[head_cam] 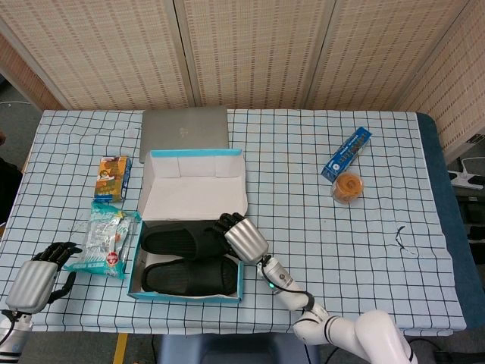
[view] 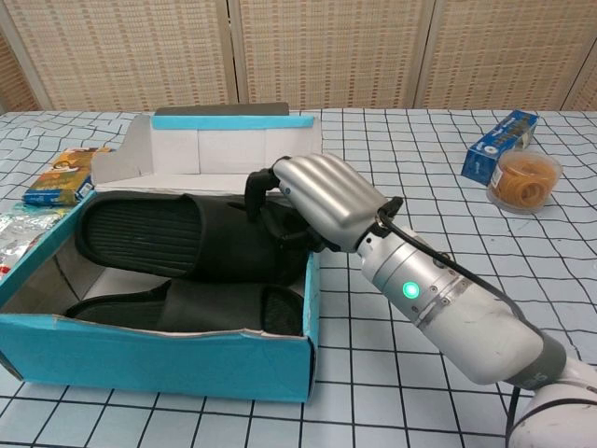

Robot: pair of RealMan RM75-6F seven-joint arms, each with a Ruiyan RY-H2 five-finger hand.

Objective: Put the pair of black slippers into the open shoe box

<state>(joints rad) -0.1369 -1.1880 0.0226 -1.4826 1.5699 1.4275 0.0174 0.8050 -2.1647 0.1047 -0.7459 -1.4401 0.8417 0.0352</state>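
**Two slippers in box, right hand on upper one**

Right hand (view: pixel 322 201): silver shell, dark fingers (view: pixel 264 191) curled down over strap end of the far slipper (view: pixel 177 238); in contact w/ it at box's right wall. Whether fingers actually clamp the strap or just press on it: cannot tell. Forearm runs from lower right, green light lit on wrist section.

Left hand (head_cam: pixel 32 279): held above table at near-left corner, holds nothing, dark fingers loosely apart, pointing toward snack bag. Seen in head view only.

Pair of black slippers: both inside shoe box (view: pixel 159 359), side by side, lengthwise along box. Far slipper sits a bit tilted, its right end up under right hand; near slipper (view: pixel 201 306) lies flat along the front wall.

Shoe box: teal outside, white lining, open; rear flap standing up. Near centre-left of table.

Grey laptop (head_cam: pixel 184 125): flat on table, just behind box.

Snack bag (head_cam: pixel 104 243): clear/green packet, just left of box.

Small carton (head_cam: pixel 114 177): orange-yellow, left of box, behind snack bag.

Blue carton (head_cam: pixel 346 153): long, angled, right half of table.

Tub of rubber bands (head_cam: pixel 348 186): clear, round, touching near end of blue carton.

Tablecloth (head_cam: pixel 364 250): white w/ dark grid.
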